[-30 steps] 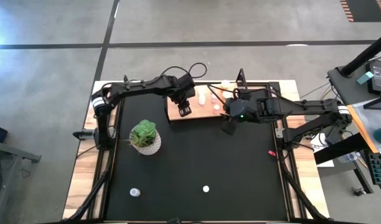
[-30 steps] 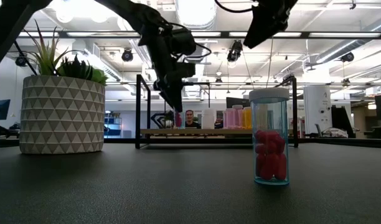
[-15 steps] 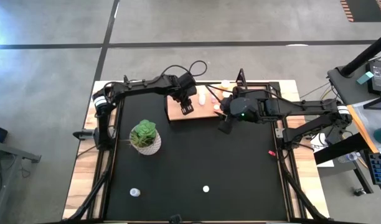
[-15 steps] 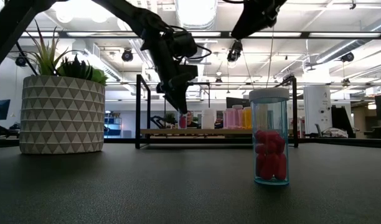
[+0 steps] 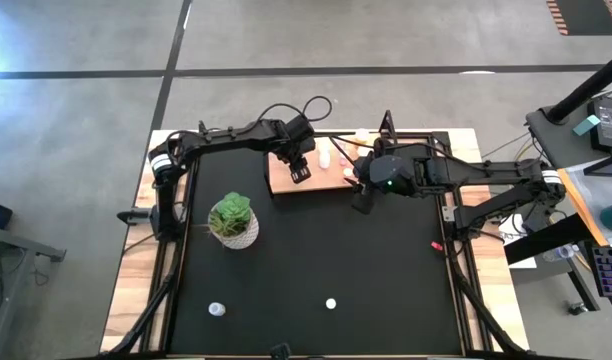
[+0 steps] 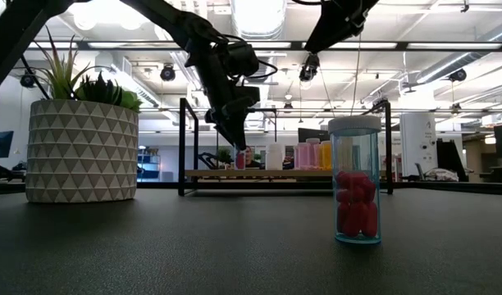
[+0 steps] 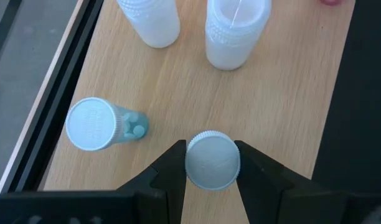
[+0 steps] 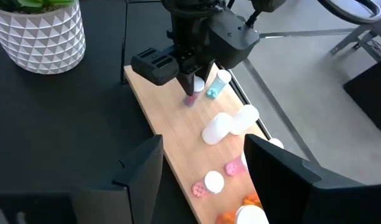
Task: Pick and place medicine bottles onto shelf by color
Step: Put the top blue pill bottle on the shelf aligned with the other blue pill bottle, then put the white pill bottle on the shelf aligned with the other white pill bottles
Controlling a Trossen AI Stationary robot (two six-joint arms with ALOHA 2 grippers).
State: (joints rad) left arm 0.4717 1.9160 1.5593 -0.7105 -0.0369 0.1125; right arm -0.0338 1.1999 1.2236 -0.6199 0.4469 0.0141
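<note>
Two arms worked over the shelf (image 5: 311,182) at the table's far edge. Your left gripper (image 7: 212,163) was clamped on a white-capped bottle (image 7: 212,160) with pink contents, held upright over the board beside a standing bottle (image 7: 98,124) holding blue-green pills. Your right gripper (image 8: 200,163) hovered near the shelf's front edge, fingers apart and empty. On the near tabletop you had a clear bottle (image 6: 356,182) of red pills, another bottle (image 5: 216,309), and a plant (image 5: 232,220).
</note>
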